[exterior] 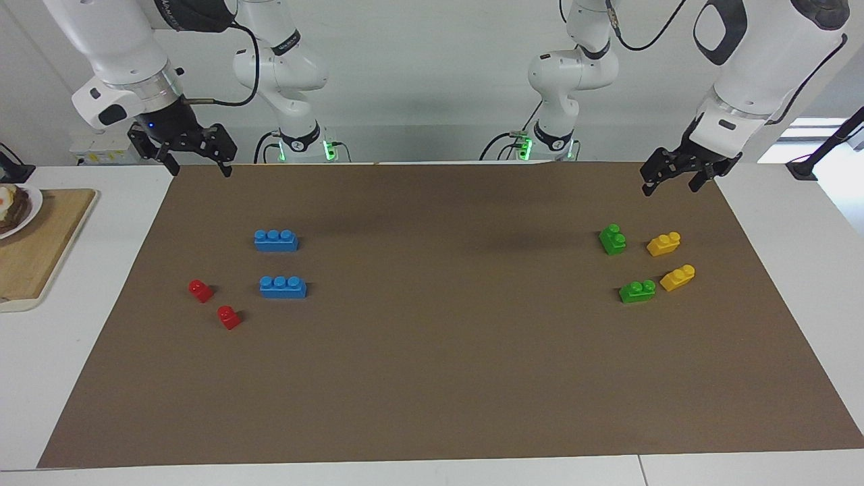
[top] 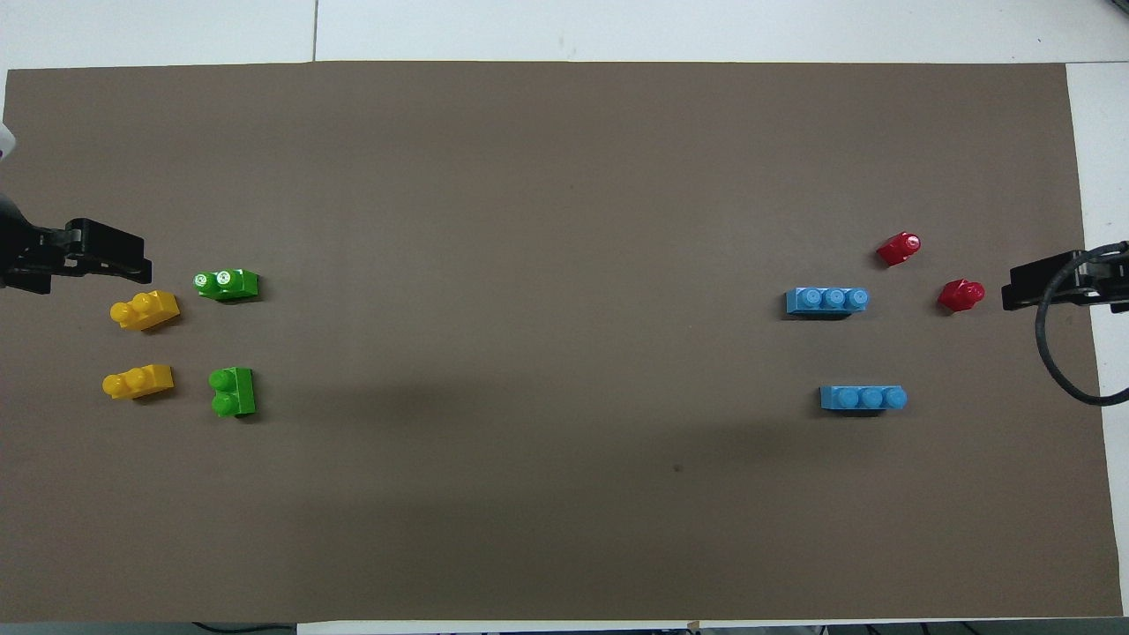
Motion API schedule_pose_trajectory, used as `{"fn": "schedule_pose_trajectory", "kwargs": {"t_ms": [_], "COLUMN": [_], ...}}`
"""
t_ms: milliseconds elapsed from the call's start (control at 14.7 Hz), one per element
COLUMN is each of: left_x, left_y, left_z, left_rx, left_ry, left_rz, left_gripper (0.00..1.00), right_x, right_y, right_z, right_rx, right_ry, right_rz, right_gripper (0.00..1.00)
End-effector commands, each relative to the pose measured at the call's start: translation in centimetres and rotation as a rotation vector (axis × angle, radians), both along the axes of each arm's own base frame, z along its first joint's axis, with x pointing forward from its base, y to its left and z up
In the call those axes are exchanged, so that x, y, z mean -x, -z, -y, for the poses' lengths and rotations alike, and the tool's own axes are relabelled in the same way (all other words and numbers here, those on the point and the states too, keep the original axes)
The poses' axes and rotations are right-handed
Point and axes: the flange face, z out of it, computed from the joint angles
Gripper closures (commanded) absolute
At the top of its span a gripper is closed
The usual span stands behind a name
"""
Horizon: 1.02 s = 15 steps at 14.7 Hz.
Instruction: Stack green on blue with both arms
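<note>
Two green bricks (exterior: 613, 239) (exterior: 637, 291) lie on the brown mat toward the left arm's end, also in the overhead view (top: 233, 392) (top: 227, 283). Two blue bricks (exterior: 276, 240) (exterior: 283, 286) lie toward the right arm's end, the same pair seen from above (top: 863, 398) (top: 826, 301). My left gripper (exterior: 670, 187) hangs open and holds nothing, raised over the mat's edge by the green bricks; it shows at the overhead view's side (top: 106, 256). My right gripper (exterior: 199, 167) hangs open and holds nothing over the middle of the mat's edge at its own end, its tip in the overhead view (top: 1028, 284).
Two yellow bricks (exterior: 663, 244) (exterior: 678, 277) sit beside the green ones. Two red bricks (exterior: 200, 290) (exterior: 229, 317) lie beside the blue ones. A wooden board (exterior: 40, 250) with a plate of food (exterior: 13, 209) rests off the mat at the right arm's end.
</note>
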Motion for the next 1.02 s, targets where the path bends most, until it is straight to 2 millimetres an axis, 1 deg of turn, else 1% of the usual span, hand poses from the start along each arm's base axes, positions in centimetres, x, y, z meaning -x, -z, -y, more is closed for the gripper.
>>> {"fn": "schedule_pose_trajectory", "kwargs": {"t_ms": [0, 409, 477, 545, 614, 818, 955], "left_x": [0.7, 0.7, 0.7, 0.7, 1.0, 1.5, 1.7], "left_y": [0.0, -0.1, -0.3, -0.6, -0.8, -1.3, -1.1], "left_z": [0.1, -0.3, -0.4, -0.4, -0.4, -0.5, -0.5], "left_rx": [-0.019, -0.019, -0.019, -0.019, -0.02, -0.02, -0.021], "left_ry": [0.008, -0.001, -0.005, -0.009, -0.012, -0.025, -0.022], "left_rz": [0.008, 0.011, 0.015, 0.023, 0.024, 0.023, 0.017], "left_gripper": [0.0, 0.0, 0.0, 0.0, 0.0, 0.0, 0.0], "right_x": [0.5, 0.5, 0.5, 0.6, 0.7, 0.8, 0.7], "right_y": [-0.2, -0.1, -0.1, -0.1, 0.0, 0.2, 0.2], "right_z": [0.5, 0.4, 0.6, 1.6, 2.0, 2.1, 2.3], "right_rx": [-0.004, -0.009, -0.009, -0.009, -0.015, -0.019, -0.017], "right_ry": [-0.013, -0.009, -0.01, 0.009, 0.019, 0.021, 0.059], "right_rz": [0.008, 0.004, 0.004, 0.004, -0.002, -0.005, 0.003], "right_gripper": [0.0, 0.0, 0.0, 0.0, 0.0, 0.0, 0.0]}}
